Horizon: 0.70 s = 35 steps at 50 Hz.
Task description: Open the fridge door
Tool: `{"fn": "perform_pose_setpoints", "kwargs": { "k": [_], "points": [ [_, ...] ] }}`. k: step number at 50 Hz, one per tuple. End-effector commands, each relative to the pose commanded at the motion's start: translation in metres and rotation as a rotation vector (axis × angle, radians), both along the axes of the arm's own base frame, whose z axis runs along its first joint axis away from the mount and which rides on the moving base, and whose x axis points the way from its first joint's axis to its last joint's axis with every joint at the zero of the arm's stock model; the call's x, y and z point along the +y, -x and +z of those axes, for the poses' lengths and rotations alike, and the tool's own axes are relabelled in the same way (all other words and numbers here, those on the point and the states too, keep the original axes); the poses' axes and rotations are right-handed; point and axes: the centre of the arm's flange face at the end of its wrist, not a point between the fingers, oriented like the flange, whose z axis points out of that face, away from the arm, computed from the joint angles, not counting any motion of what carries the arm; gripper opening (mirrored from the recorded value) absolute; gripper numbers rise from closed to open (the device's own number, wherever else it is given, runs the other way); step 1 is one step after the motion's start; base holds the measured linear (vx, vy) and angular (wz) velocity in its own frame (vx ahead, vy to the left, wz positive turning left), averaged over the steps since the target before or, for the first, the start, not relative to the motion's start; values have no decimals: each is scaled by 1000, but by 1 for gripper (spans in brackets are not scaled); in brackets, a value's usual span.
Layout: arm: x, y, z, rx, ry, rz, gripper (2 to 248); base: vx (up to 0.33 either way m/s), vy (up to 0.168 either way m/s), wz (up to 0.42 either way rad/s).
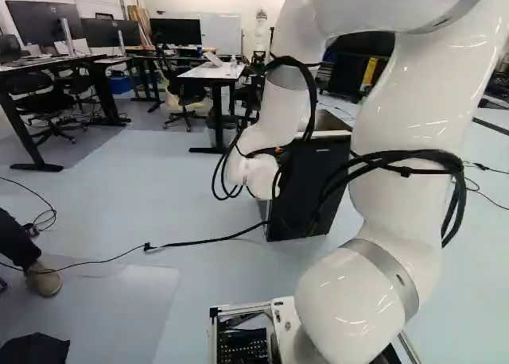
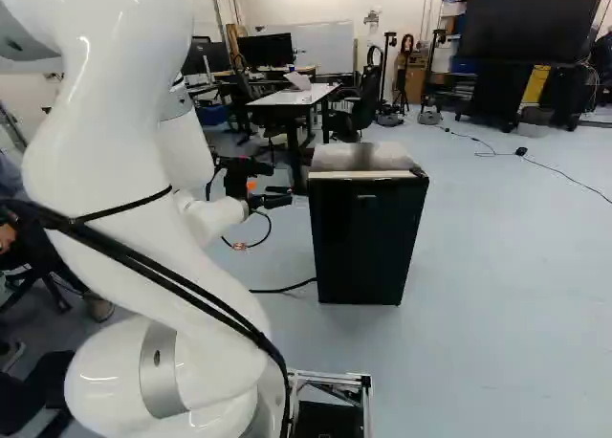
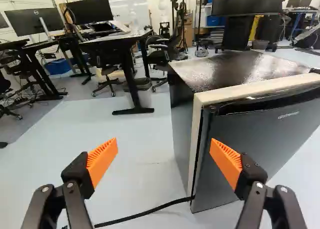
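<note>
Fridge door (image 3: 265, 149) seen ahead and right of claw (image 3: 164, 143); claw spread, nothing pinched; rightward shift likely needed.

A whiteboard (image 2: 323, 48) stands beyond a white-topped table (image 2: 287, 98).

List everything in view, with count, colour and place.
Fridge: one, black with pale trim, ahead of the gripper
Cord: one, black, on the floor by the fridge
Floor: one, pale blue, underneath
Desks: several, dark-legged, beyond the fridge
Office chairs: several, black, among the desks
Monitors: at least three, black, on desks
Large screen: one, black, far right of right base view
Whiteboard: one, white, far wall
Arm: one, white, on the base
Gripper: one, black, orange pads, open
</note>
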Motion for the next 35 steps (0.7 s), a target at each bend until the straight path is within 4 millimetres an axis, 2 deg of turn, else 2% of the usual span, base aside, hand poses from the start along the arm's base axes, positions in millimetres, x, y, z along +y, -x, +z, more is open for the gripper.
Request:
{"fn": "perform_pose_setpoints", "kwargs": {
  "k": [35],
  "points": [
    [26, -32, -31, -80, 36, -191, 247, 0, 0, 0]
  ]
}}
